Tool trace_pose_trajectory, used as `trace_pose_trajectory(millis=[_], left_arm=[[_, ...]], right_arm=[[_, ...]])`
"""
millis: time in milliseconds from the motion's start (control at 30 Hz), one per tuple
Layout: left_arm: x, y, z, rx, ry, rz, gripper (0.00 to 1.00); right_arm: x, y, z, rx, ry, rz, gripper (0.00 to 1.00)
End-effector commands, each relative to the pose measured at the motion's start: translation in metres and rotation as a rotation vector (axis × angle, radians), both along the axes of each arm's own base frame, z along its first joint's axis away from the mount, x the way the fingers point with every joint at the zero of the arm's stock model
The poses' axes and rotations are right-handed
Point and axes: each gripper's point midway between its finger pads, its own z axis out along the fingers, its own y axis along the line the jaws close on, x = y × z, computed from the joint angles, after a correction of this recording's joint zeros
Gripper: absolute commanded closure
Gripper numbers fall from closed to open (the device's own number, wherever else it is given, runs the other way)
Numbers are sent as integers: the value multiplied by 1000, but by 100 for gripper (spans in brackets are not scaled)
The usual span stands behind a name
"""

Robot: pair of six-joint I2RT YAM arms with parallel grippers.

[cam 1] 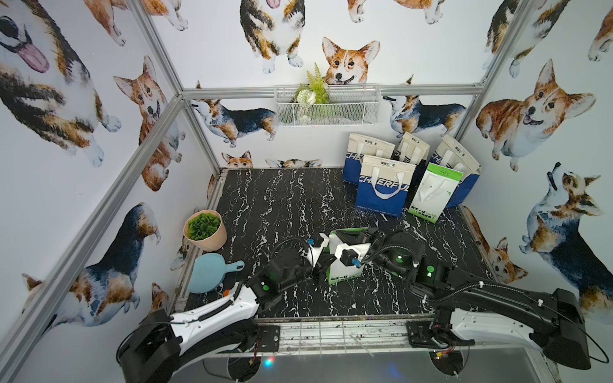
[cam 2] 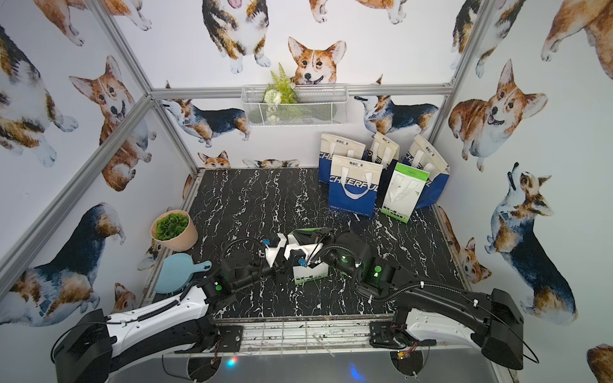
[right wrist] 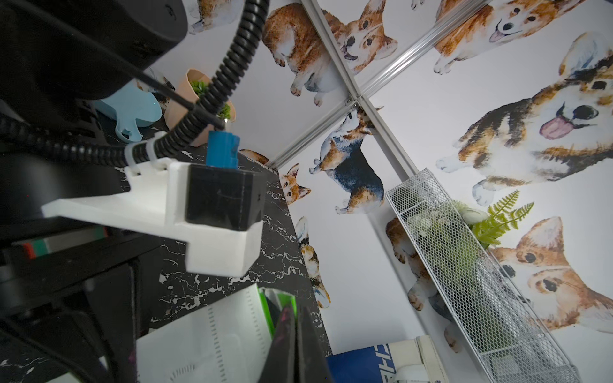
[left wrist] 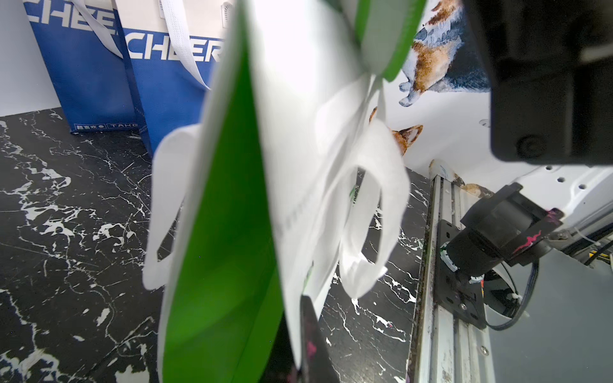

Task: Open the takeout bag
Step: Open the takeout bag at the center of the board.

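Takeout bag (cam 1: 346, 273), apparently Chinese print, "CHEERFUL" bags (cam 1: 381, 195)

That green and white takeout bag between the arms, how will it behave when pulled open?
The takeout bag probably flexes rather than holds shape: its panels bow in the left wrist view. Its handles hang limp, so likely soft fabric. Standing tall and narrow, it may tip.

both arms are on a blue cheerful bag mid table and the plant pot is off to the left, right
No. The bag that the left arm and right arm are on is green and white, as both top views show; the blue Cheerful bags stand back right. The plant pot is off to the left.
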Motion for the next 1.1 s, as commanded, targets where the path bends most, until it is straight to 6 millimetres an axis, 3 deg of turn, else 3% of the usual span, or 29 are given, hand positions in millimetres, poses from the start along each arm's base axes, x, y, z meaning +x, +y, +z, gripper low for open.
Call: trace_pose_trajectory(millis=[0,600,900,1067], left_arm=[[2,3,-7,25,14,16,100],[-1,3,-10,50,4,0,100],[-1,0,-15,74,22,-13,100],[-3,0,-15,74,22,-23,100]], right_arm=[[-1,-2,9,32,53,-9,100],[-2,-7,4,-146,174,-23,100],[1,-7,15,-207,284,-50,100],[4,-7,7,-281,342,-60,100]])
